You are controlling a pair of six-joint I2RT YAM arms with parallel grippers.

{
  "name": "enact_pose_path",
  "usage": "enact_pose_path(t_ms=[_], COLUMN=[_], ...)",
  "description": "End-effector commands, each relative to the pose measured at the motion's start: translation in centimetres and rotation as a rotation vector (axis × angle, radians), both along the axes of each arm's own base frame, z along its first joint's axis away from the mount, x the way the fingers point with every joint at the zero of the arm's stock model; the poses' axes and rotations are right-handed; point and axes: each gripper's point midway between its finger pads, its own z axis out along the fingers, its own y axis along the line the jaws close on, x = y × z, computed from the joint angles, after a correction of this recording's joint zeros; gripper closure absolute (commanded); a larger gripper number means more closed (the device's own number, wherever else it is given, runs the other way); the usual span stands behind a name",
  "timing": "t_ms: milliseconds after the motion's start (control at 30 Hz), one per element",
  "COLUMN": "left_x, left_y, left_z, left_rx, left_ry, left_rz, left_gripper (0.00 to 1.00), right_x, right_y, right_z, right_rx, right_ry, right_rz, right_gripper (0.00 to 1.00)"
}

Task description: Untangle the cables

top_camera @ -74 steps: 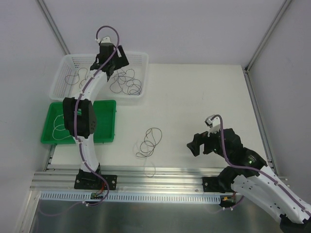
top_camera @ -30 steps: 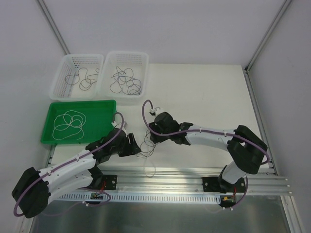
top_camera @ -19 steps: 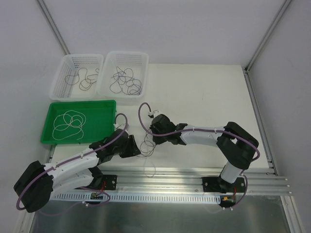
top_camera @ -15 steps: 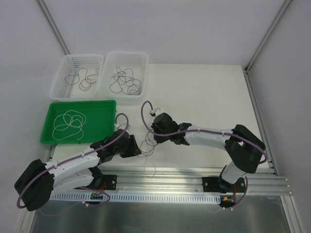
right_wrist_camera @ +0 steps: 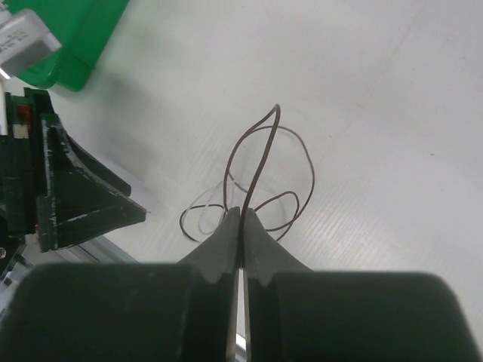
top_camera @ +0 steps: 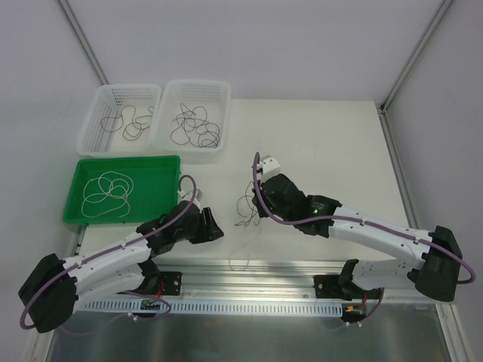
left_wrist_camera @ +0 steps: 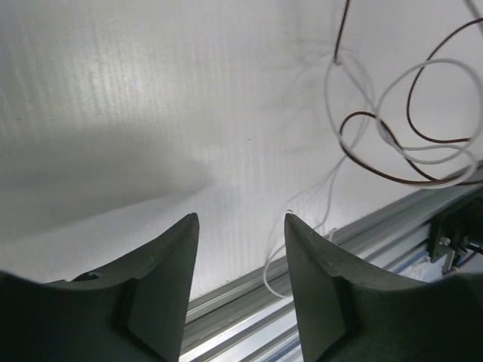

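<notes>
The right gripper (right_wrist_camera: 241,216) is pinched fully shut on a thin brown cable (right_wrist_camera: 264,143). From the pinch the strand rises away from the fingers and ends in a narrow bend pointing up and a little to the right in the wrist view. Below that bend it curls into two or three loose loops lying on the white table (top_camera: 324,143). A white cable (left_wrist_camera: 266,277) is twined through those loops. Seen from above, the small tangle sits between the two grippers, its long axis running from the far side toward the near edge. The white tail trails down onto the aluminium rail (top_camera: 264,273). The left gripper (left_wrist_camera: 240,253) hovers low just left of the tangle with its jaws parted and nothing held between them. Further left, a green tray (top_camera: 124,159) holds another looped white strand. Beyond it, two white baskets (top_camera: 102,94) each contain dark curled strands.
</notes>
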Motion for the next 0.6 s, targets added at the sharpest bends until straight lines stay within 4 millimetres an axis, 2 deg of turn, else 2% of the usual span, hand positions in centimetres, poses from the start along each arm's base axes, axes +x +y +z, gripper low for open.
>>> enact_pose_path(t_ms=[0, 67, 167, 333, 467, 567], left_x=[0.5, 0.5, 0.9, 2.6, 3.9, 4.3], left_y=[-2.4, -2.8, -3.2, -3.8, -5.7, -7.0], left_z=[4.2, 5.1, 6.5, 8.0, 9.0, 9.0], left_rx=[-0.13, -0.152, -0.191, -0.204, -0.232, -0.21], left_ry=[-0.096, -0.12, -0.139, -0.148, -0.159, -0.159], left_rz=[-0.06, -0.078, -0.062, 0.023, 0.036, 0.023], left_gripper=[0.48, 0.38, 0.36, 0.35, 0.37, 0.37], right_x=[0.3, 0.3, 0.0, -0.2, -0.3, -0.4], right_y=[-1.6, -1.7, -1.4, -1.0, -0.5, -0.2], right_z=[1.3, 1.5, 1.7, 1.4, 1.1, 1.0], right_rx=[-0.029, -0.026, -0.023, -0.049, -0.063, -0.074], right_ry=[-0.056, -0.059, -0.061, -0.07, -0.07, -0.074], right_rz=[-0.036, -0.038, -0.027, -0.023, -0.016, -0.005], right_gripper=[0.99, 0.99, 0.99, 0.99, 0.99, 0.99])
